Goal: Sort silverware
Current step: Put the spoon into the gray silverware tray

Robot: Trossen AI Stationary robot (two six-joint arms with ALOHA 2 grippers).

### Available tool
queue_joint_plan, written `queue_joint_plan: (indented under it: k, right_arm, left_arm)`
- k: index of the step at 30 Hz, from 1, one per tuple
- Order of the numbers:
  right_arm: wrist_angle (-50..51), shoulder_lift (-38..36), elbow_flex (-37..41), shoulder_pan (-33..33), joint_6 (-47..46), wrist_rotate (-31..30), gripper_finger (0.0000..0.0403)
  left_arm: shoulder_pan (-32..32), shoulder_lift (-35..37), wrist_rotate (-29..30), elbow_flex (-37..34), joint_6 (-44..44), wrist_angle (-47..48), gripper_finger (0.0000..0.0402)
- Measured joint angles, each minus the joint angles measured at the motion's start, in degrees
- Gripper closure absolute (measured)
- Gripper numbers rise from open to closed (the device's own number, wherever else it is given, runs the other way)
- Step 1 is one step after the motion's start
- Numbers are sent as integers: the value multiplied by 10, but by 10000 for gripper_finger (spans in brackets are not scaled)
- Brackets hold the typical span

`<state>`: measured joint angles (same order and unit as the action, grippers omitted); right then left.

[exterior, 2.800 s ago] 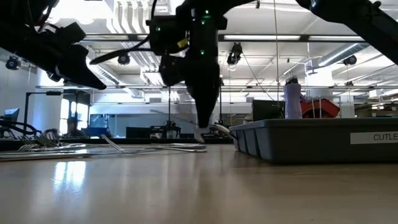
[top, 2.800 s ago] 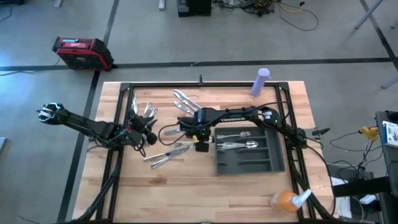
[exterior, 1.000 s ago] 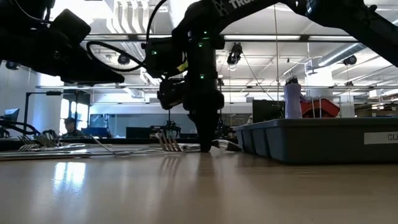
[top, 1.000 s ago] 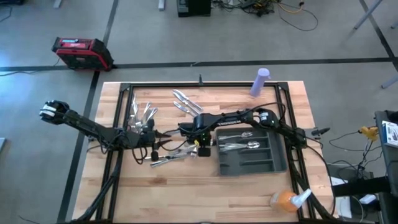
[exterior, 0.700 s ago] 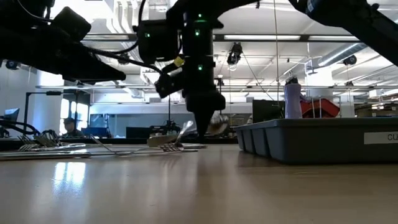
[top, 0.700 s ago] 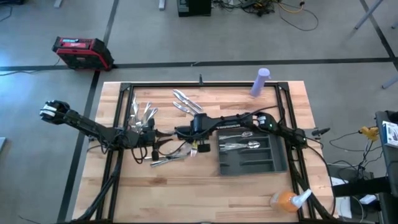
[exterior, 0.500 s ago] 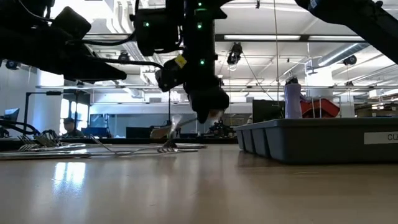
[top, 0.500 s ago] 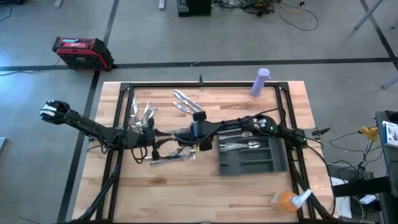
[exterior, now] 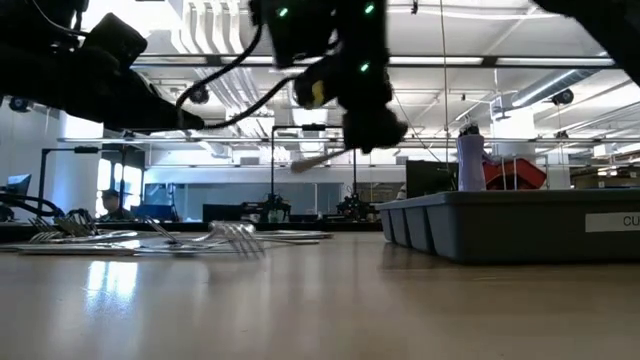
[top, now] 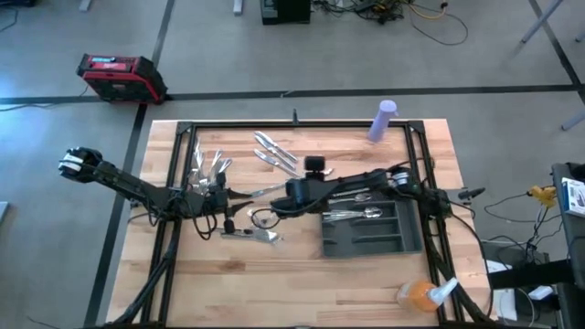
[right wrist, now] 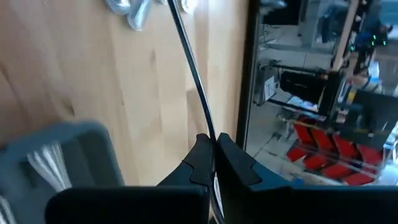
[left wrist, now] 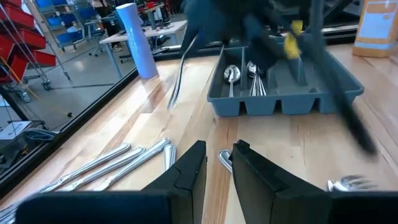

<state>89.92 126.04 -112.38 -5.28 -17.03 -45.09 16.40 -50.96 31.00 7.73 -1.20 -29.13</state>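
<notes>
From above, the right gripper [top: 291,195] hangs over mid-table just beside the dark grey tray [top: 402,245], jaws pinched on a slim silver utensil [top: 262,191] that juts toward the left gripper [top: 219,203]; more silverware [top: 208,168] lies near the left rail, knives [top: 274,152] toward the far edge, and a few pieces [top: 258,233] sit loose on the wood. The tray already holds several spoons and forks [top: 355,213] in its far compartments; the near ones look empty. At table height, the held utensil [exterior: 318,158] is carried well clear of the surface, slanted, while forks [exterior: 225,236] rest flat on the wood. Past the left wrist, that arm's jaws stand slightly spread around nothing, low over the table, with spoons [left wrist: 232,74] visible in the tray [left wrist: 348,93]. Past the right wrist, the fingers [right wrist: 200,162] press together on a thin dark edge-on shaft [right wrist: 189,59]. Such a piece is likely light, rigid and slick, so a hold near mid-handle should keep it from pivoting.
</notes>
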Motion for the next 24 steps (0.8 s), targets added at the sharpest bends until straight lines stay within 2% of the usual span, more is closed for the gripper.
queue_joint_plan:
  k: [7, 13, 17, 24]
  right_arm:
    - [-22, -156, 208, -33, -124, 3, 403]
    - [-150, -258, 377, -85, -155, 32, 403]
    - [-207, -277, 449, -102, -186, 52, 403]
    - [-271, -276, 526, -90, -220, 106, 403]
  left_arm:
    - [0, 0, 0, -1, -2, -11, 338]
    - [0, 0, 0, -1, -16, -33, 338]
    - [0, -1, 0, -1, -34, -56, 338]
    - [-1, 0, 0, -1, -51, -76, 338]
